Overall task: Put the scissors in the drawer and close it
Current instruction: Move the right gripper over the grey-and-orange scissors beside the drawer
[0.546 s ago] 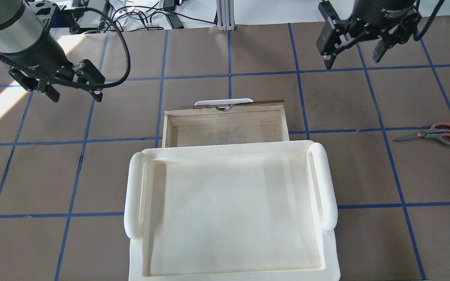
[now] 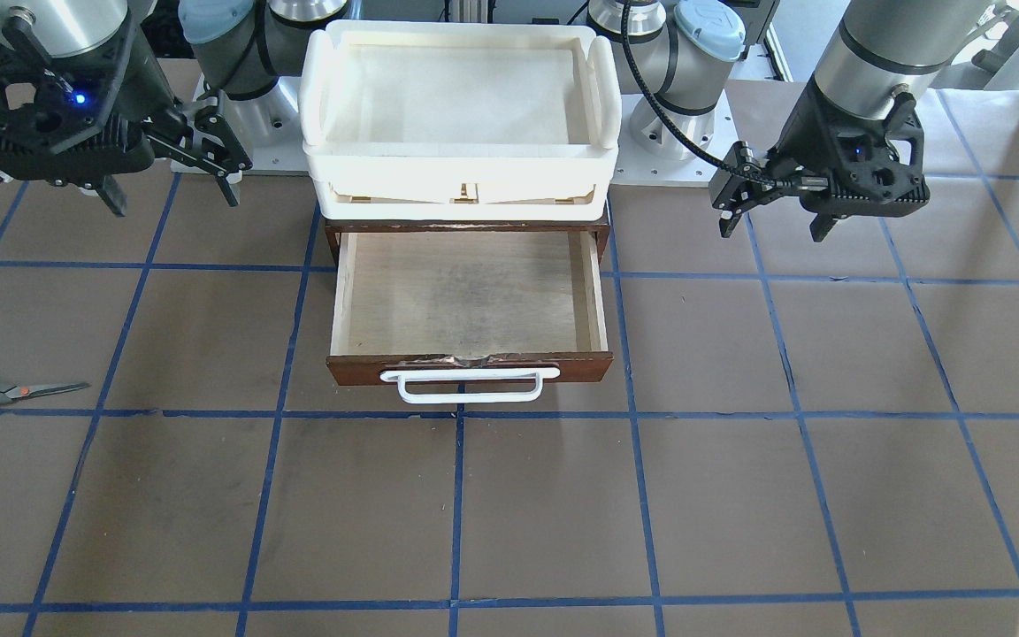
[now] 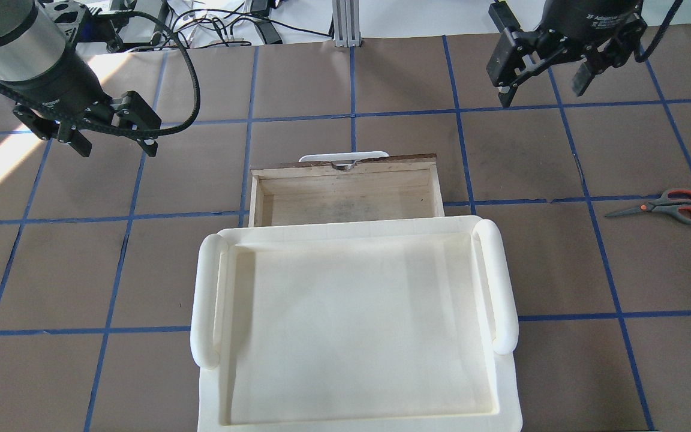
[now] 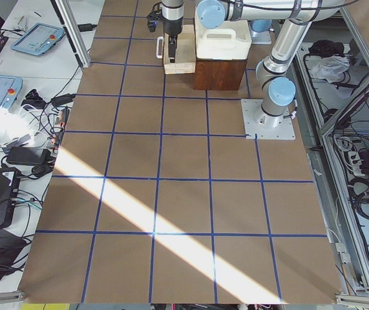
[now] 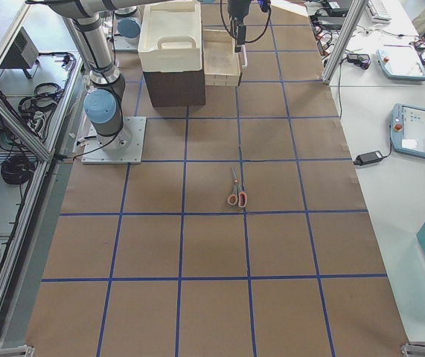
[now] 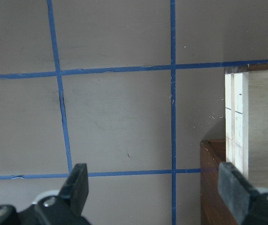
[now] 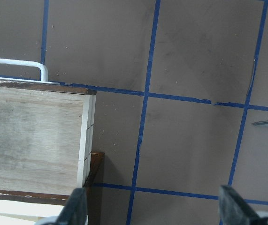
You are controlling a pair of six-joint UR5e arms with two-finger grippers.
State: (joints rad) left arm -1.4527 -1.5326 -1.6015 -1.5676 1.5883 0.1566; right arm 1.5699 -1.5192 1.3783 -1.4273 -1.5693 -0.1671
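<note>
Barely getting started here: scissors [image 3: 660, 207] are sitting well away from the open drawer [image 3: 345, 207], left gripper [image 3: 117, 147] and right gripper [image 3: 542, 93] both hovering spread wide, gripping nothing

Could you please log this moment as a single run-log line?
scissors: on table, robot's right side, ungrasped | drawer: open, empty | left gripper: open, empty | right gripper: open, empty

The drawer [image 2: 465, 292] is pale matt plywood inside; the tray [image 3: 351, 324] looks smooth white plastic.
</note>
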